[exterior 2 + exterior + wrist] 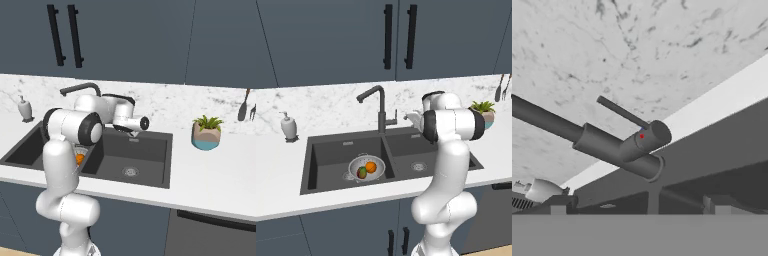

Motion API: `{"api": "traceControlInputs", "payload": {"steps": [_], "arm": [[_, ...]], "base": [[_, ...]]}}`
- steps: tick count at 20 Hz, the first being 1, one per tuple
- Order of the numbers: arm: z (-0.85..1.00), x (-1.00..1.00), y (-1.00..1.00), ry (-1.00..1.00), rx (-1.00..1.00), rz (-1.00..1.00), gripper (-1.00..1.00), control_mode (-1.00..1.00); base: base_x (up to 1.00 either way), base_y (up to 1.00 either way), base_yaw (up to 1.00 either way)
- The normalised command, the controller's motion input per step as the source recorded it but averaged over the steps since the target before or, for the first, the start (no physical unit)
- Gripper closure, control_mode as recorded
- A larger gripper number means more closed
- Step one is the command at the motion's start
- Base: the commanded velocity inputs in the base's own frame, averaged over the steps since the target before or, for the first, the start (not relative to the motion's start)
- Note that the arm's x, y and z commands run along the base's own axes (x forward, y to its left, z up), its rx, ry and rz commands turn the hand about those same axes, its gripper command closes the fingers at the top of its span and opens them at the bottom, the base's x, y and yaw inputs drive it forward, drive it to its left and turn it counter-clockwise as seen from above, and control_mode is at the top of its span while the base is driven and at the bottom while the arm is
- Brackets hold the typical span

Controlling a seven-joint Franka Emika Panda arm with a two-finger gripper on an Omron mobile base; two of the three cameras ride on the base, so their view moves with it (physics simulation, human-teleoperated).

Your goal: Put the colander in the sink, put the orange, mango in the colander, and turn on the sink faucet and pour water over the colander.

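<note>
Two fruits in colander [366,168], hand [640,202] prob. near faucet lever [622,112]

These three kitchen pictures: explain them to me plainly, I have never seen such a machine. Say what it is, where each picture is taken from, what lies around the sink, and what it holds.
The white jointed thing is a robot arm in a rendered kitchen. Two pictures come from cameras behind it, left and right. The third looks out from its hand, tilted, straight at the faucet. Its gripper is open, holds nothing, and sits close to the faucet's lever. In the left basin of the dark sink sits a colander with an orange and a mango inside. On the counter stand a soap dispenser and a potted plant. No water is running.
</note>
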Motion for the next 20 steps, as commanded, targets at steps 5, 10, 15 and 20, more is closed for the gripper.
{"api": "traceControlInputs", "payload": {"steps": [5, 10, 15, 20], "arm": [[0.00, 0.39, 0.24, -0.01, 0.00, 0.00, -1.00, -1.00], [0.00, 0.44, 0.28, 0.00, 0.00, 0.00, -1.00, -1.00], [0.00, 0.45, 0.03, 0.00, 0.00, 0.00, -1.00, -1.00], [-0.08, 0.40, 0.00, 0.04, 0.00, 0.00, -1.00, -1.00]], "base": [[0.00, 0.00, 0.00], [0.00, 0.00, 0.00], [0.00, 0.00, 0.00], [0.00, 0.00, 0.00]]}}
